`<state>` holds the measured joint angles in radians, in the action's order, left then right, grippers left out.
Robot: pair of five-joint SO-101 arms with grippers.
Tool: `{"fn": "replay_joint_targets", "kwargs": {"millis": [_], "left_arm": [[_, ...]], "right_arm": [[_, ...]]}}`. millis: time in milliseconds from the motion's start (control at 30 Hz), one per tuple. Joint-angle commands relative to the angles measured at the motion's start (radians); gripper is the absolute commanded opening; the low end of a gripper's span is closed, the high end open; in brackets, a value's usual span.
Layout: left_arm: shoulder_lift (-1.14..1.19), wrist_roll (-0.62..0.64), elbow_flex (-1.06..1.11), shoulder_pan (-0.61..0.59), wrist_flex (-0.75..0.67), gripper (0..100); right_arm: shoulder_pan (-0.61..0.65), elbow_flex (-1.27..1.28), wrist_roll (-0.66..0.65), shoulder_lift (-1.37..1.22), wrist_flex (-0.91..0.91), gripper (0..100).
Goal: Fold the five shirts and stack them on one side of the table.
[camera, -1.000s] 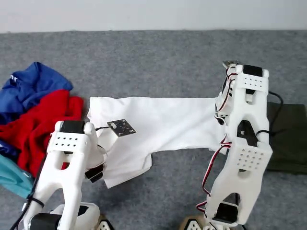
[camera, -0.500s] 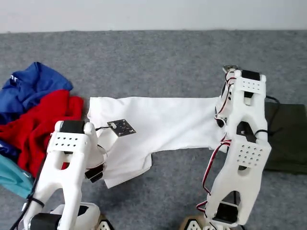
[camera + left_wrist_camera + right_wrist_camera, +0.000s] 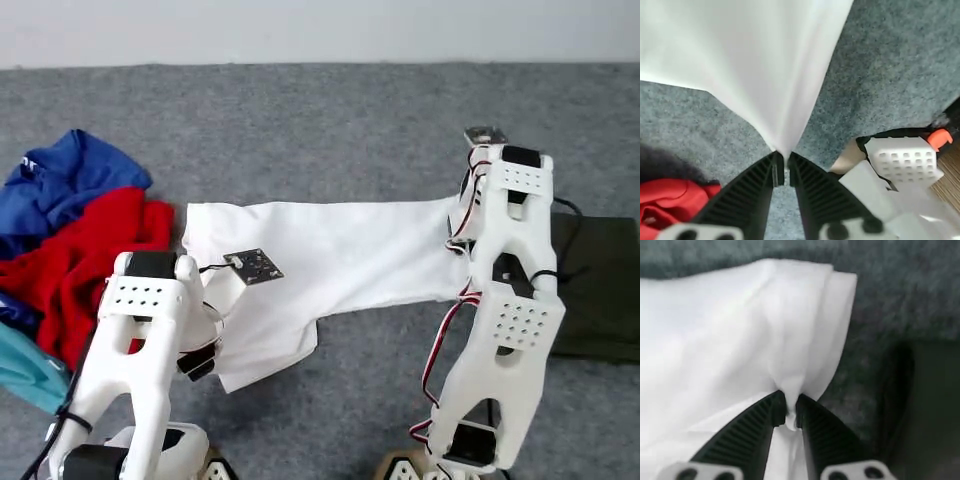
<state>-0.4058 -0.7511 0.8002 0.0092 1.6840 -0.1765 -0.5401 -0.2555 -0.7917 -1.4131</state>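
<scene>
white shirt [image 3: 340, 260], left jaws and right jaws clamping it

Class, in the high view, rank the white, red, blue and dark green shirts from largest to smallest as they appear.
1. white shirt, spread out.
2. red shirt, bunched.
3. blue shirt and dark green shirt look about alike; both are partly hidden, so I leave them unranked.
</scene>
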Motion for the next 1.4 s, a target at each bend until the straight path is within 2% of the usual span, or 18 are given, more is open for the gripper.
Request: {"fn": "replay_joint_targets", "kwargs": {"millis": [0,133,300,367,567,700,800,1033,1167,1367], "left_arm": [[-0.025,-0.011,-0.001,-0.002,-0.009,1],[-0.025,-0.011,-0.001,-0.002,-0.009,1],[-0.025,-0.011,-0.001,-0.002,-0.009,1],[-0.025,-0.011,-0.001,0.0,-0.009,1],[-0.025,-0.009,-0.005,0.0,-0.014,1],[-0.025,-0.005,-0.008,0.002,-0.104,1],[-0.025,0.052,-0.019,0.014,-0.169,1],[-0.009,0.19,-0.13,0.106,-0.262,1],[0.135,0.238,-0.28,0.069,-0.258,1],[0.436,0.25,-0.527,0.092,-0.221,1]], "right_arm": [[-0.004,-0.014,0.012,0.059,0.094,1.9],[-0.007,-0.012,0.006,0.035,0.101,2.6],[-0.01,-0.014,0.006,0.033,0.012,17.7],[-0.01,-0.014,-0.003,0.054,-0.021,20.6],[-0.01,-0.014,-0.055,0.216,-0.2,19.7],[-0.008,-0.014,-0.055,0.34,-0.311,19.7],[-0.008,-0.011,-0.055,0.409,-0.372,19.7],[-0.001,0.064,-0.049,0.518,-0.38,18.8],[-0.007,0.124,-0.049,0.553,-0.38,18.8],[-0.007,0.221,-0.049,0.596,-0.38,18.8]]}}
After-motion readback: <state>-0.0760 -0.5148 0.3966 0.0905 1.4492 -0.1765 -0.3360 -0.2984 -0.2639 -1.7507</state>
